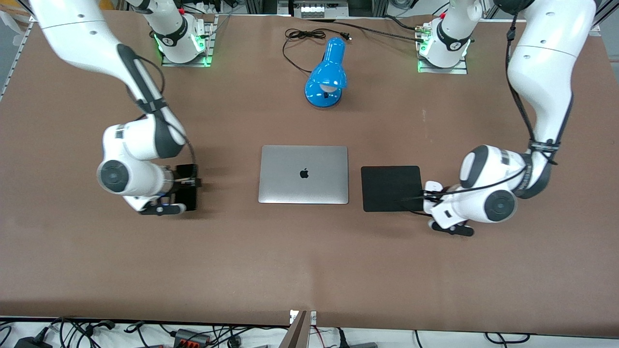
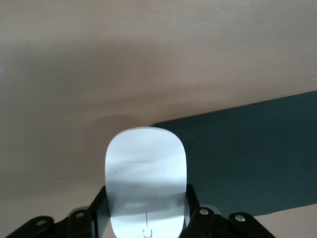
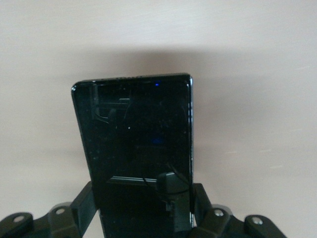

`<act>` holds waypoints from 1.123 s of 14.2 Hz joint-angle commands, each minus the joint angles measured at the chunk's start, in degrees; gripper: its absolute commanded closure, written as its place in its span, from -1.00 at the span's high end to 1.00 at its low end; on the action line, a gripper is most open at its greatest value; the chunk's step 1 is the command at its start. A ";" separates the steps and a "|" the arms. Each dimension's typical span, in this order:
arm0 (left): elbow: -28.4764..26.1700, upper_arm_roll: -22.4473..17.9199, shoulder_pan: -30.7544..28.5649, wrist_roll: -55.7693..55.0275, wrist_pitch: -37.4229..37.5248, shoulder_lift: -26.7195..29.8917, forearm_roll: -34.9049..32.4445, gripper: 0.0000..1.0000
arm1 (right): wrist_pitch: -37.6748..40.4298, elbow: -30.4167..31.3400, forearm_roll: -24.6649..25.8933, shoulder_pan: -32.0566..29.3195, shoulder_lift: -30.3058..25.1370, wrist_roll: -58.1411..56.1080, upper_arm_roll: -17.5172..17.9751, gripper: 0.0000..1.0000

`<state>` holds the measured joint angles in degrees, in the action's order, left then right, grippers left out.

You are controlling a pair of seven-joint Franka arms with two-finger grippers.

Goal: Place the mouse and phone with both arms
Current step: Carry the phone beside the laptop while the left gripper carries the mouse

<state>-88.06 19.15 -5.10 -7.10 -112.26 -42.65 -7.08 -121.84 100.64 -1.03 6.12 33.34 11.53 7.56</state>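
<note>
Two white arms work low over a brown surface (image 1: 309, 261) on either side of a closed silver laptop (image 1: 303, 174) at its middle. The left claw (image 2: 146, 210) is clamped on the white mouse (image 2: 146, 181), its black fingers (image 2: 99, 210) pressed against both flanks of the shell, which juts out in front of them. In the left wrist view the mouse hangs over bare brown surface just beside the edge of the square black pad (image 1: 391, 188), and a soft shadow lies under its nose. The pad lies flat beside the laptop, toward the left arm's end. At the right arm's end, the right claw (image 3: 143, 208) grips the black phone (image 3: 136, 148) by its long edges, screen up and level, the slim slab reaching forward over plain surface well apart from the laptop; in the front view the phone (image 1: 187, 187) shows as a dark block at the wrist. A blue desk lamp (image 1: 327, 77) lies farther from the front camera than the laptop, its black cord (image 1: 302, 41) looped near the bases.
</note>
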 commanded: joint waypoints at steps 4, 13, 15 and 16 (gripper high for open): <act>-2.03 0.89 4.39 -9.06 -5.15 -1.65 0.91 -0.34 | -4.10 -0.09 -2.92 8.28 1.81 10.34 -0.35 -0.47; -2.29 0.80 5.80 -10.13 -6.65 -2.62 2.77 0.49 | -7.97 0.09 -1.87 10.75 4.89 12.99 -0.44 -0.47; -1.51 0.80 5.45 -13.10 -5.78 -2.01 2.77 1.00 | -7.88 0.09 -1.87 10.93 4.98 12.47 -0.44 -0.47; -0.89 1.06 4.67 -13.64 -3.08 -0.52 2.86 1.00 | -7.53 0.09 -1.78 11.36 4.89 12.29 -0.44 -0.47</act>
<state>-89.83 19.83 0.73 -18.95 -118.18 -45.31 -5.28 -129.31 100.74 -3.09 16.42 38.52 24.01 7.49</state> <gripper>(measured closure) 0.163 0.189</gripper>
